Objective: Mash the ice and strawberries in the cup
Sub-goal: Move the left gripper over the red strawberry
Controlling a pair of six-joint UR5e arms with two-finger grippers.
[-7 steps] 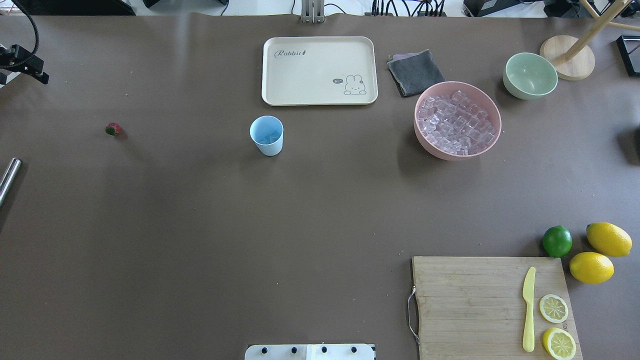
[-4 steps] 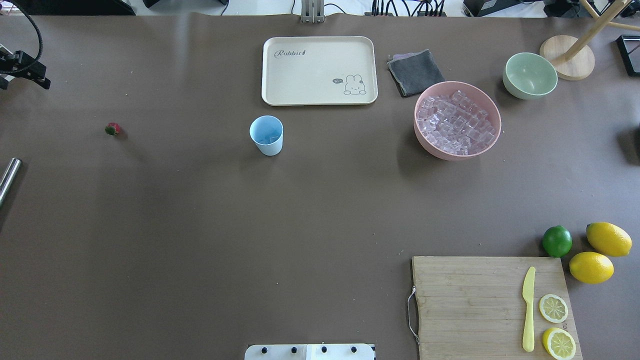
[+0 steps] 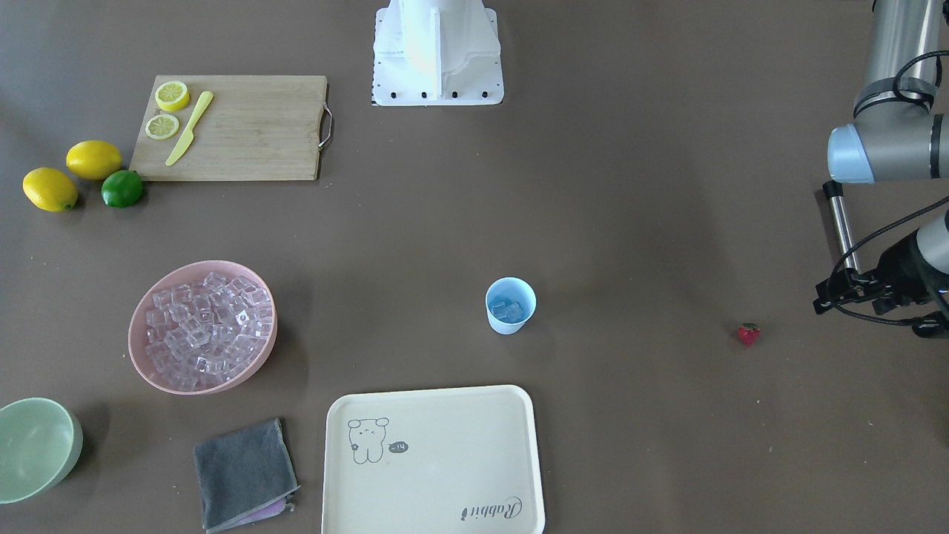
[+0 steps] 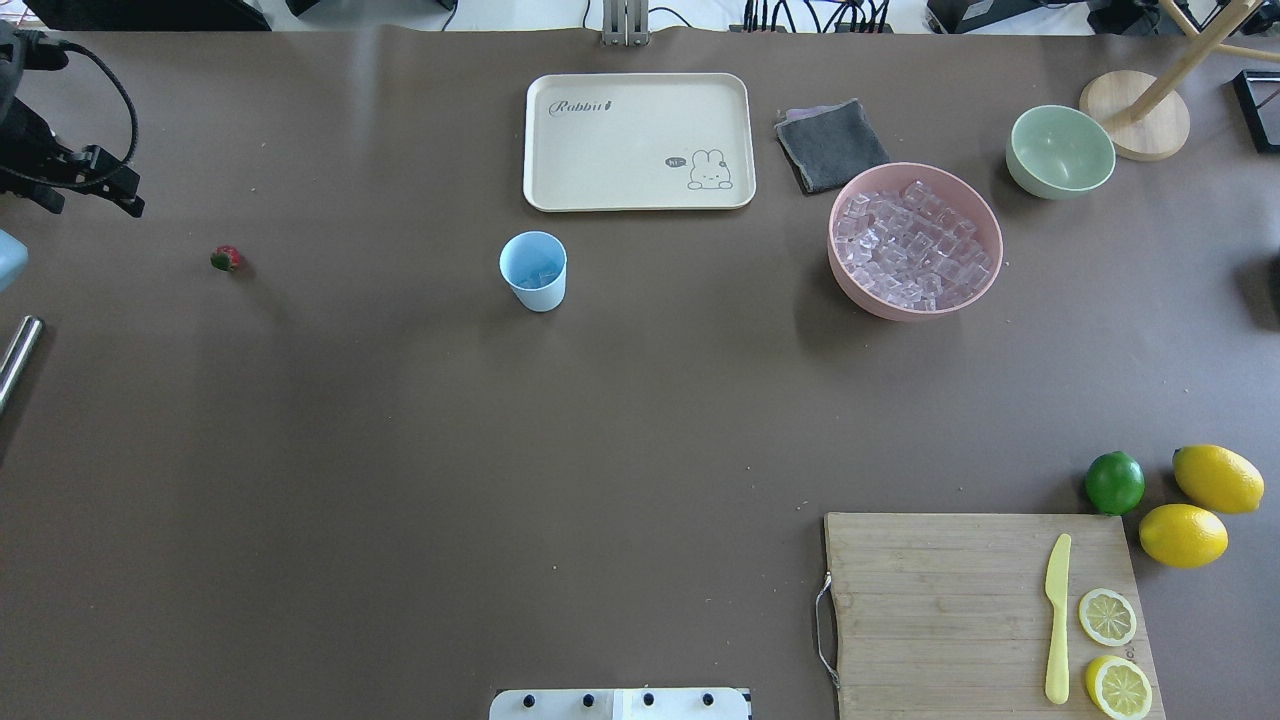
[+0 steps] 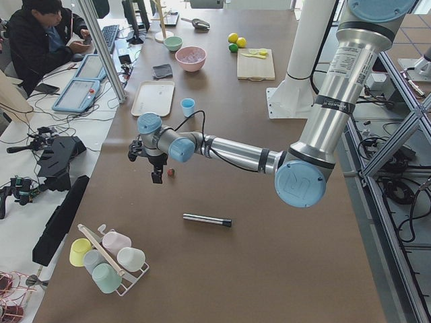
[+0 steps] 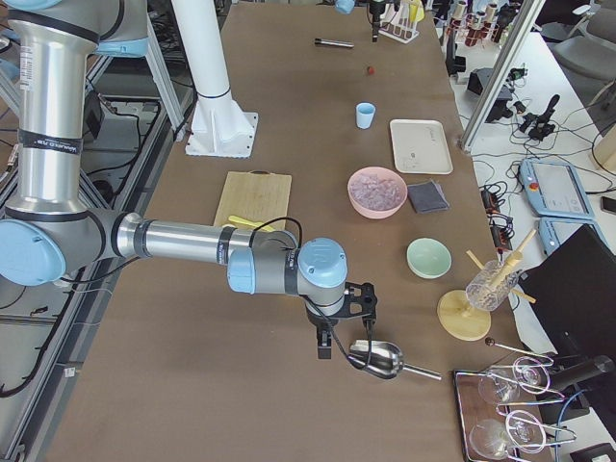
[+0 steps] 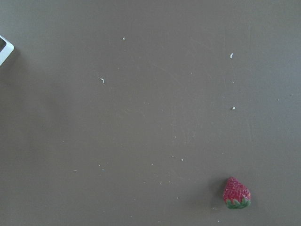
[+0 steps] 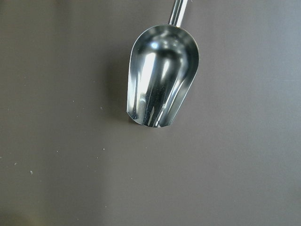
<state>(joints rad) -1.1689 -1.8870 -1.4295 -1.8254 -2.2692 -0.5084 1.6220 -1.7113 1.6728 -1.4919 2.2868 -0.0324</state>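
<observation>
The light blue cup (image 4: 533, 270) stands upright mid-table with a few ice cubes in it; it also shows in the front view (image 3: 510, 305). More ice (image 4: 915, 250) fills the pink bowl (image 4: 860, 295). The strawberry (image 4: 226, 258) lies on the table at the left, and sits low right in the left wrist view (image 7: 236, 193). My left gripper (image 5: 156, 176) hangs just beside the strawberry, above the table; it is open. My right gripper (image 6: 322, 346) hangs beside a metal scoop (image 8: 162, 80); it is open.
A metal rod (image 4: 15, 360) lies at the left edge. A cream tray (image 4: 638, 195), grey cloth (image 4: 830, 145) and green bowl (image 4: 1060, 150) lie at the back. A cutting board (image 4: 950, 610) with knife and lemon slices, a lime and lemons sit front right.
My left arm has come further in from the left edge, towards the strawberry. The cup, strawberry and bowls have not moved.
</observation>
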